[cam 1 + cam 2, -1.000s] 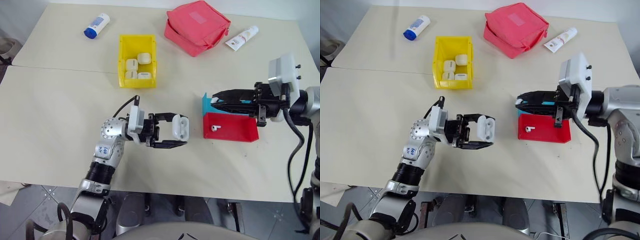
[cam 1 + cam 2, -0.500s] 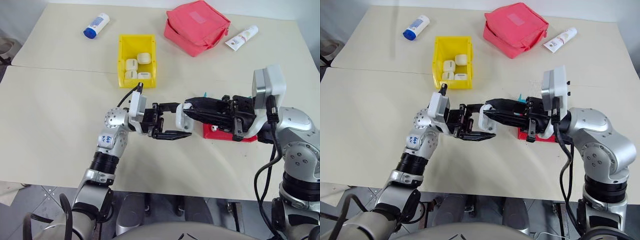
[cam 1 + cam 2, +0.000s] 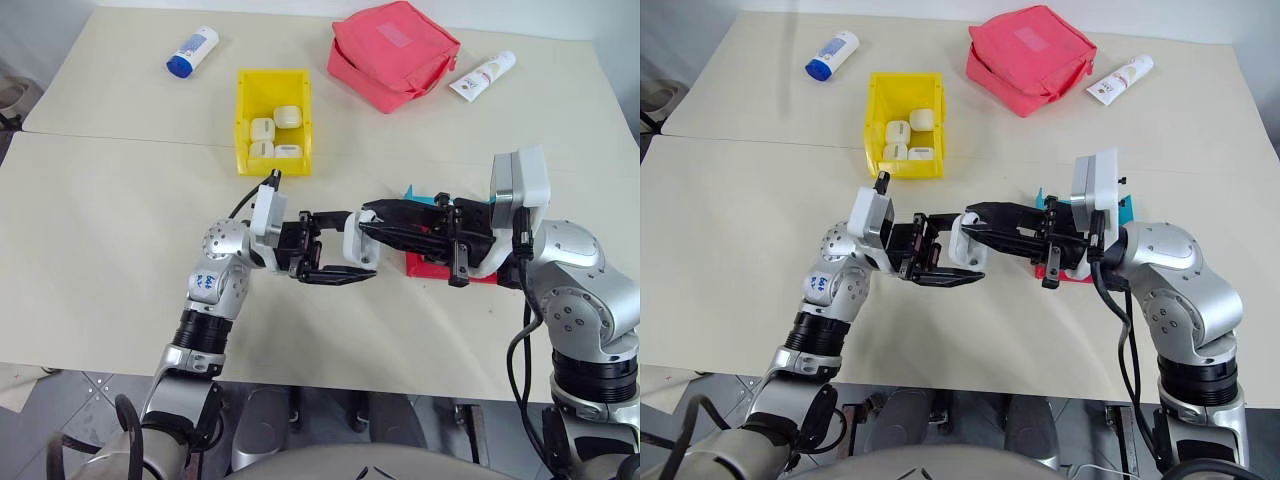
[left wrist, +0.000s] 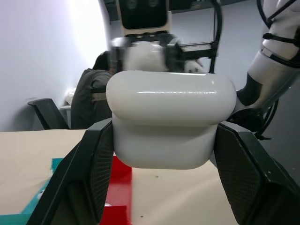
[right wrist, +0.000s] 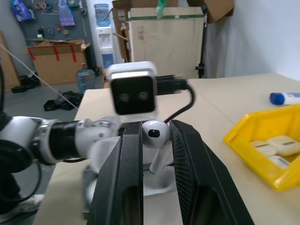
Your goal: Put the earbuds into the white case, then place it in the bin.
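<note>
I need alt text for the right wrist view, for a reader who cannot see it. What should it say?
The right claw pinches a white earbud between its two black fingers, just above the open white case that the left claw holds. On the beige table to one side stands a yellow bin with several white cases inside.
</note>
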`<move>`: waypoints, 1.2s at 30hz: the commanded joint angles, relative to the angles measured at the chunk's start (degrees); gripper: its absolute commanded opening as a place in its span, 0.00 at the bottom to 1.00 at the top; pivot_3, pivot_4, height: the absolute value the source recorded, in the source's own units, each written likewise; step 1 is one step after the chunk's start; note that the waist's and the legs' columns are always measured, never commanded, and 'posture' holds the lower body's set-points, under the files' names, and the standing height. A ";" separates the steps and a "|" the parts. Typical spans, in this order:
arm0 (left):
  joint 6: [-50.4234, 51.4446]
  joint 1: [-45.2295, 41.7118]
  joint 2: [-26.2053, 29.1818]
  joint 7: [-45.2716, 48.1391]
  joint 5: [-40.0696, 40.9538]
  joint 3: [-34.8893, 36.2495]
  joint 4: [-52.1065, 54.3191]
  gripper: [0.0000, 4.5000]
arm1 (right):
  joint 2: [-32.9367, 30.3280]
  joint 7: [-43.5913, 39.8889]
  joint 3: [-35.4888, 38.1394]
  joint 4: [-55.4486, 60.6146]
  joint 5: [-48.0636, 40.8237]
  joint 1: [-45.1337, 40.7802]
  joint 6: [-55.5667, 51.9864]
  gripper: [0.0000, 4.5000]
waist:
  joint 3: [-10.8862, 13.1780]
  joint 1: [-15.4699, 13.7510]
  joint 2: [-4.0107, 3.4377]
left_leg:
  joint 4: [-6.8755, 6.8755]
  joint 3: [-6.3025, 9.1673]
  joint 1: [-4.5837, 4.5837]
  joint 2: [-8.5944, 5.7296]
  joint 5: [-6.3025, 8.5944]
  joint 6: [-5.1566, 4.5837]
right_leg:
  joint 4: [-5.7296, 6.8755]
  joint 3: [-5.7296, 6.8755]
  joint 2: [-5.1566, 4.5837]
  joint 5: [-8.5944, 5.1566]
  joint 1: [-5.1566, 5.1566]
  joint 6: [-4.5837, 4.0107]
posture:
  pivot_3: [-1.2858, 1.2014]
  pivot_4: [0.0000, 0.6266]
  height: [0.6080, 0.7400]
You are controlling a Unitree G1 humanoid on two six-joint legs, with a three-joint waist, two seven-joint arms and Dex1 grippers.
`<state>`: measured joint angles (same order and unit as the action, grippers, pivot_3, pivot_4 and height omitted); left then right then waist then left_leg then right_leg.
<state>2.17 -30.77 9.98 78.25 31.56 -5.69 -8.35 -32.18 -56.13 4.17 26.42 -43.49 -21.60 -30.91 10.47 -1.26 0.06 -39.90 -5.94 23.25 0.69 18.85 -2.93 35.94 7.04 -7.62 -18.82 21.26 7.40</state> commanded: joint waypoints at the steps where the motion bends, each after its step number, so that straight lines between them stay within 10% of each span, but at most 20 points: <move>1: -0.03 -0.41 -0.42 1.09 2.41 -0.69 5.74 0.62 | 0.18 0.65 -1.49 -1.48 1.97 0.77 1.28 0.11 | 0.00 0.03 0.00 | 0.01 -0.02 0.00 0.00 0.00 0.00 | 0.00 -0.01 0.00 0.00 0.01 0.00 | 0.52 0.24 1.00; 25: -3.43 -4.41 -1.85 -1.43 1.09 3.10 0.37 0.62 | -10.28 -4.74 -7.61 -4.05 6.20 1.18 1.03 0.11 | 0.00 0.00 0.00 | 0.01 -0.02 0.00 0.02 0.00 0.00 | -0.02 0.00 0.00 0.00 0.00 0.00 | 0.52 0.24 1.00; 31: -4.92 -3.42 -1.00 -0.44 -0.75 1.83 -0.72 0.62 | -9.70 -4.17 -7.19 -3.28 5.19 -2.15 0.42 0.54 | 0.00 -0.04 0.00 | 0.00 -0.01 0.00 0.01 0.00 -0.01 | -0.03 0.01 -0.02 0.00 -0.01 0.00 | 0.52 0.24 1.00; 36: -5.71 -3.15 -0.83 -0.12 -1.13 1.97 -2.25 0.62 | -9.99 -3.74 -5.96 -2.33 4.38 -4.37 -0.82 0.54 | 0.00 -0.02 0.00 | 0.00 -0.01 0.00 0.01 0.00 -0.01 | -0.03 0.01 -0.02 0.00 -0.01 0.00 | 0.52 0.24 1.00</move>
<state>-1.99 -31.91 10.18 78.12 28.65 -4.46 -12.32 -41.23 -59.93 -0.80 23.03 -39.52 -26.00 -30.25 10.47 -1.28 0.07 -39.90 -5.94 23.25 0.71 18.85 -2.93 35.92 7.06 -7.64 -18.82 21.25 7.40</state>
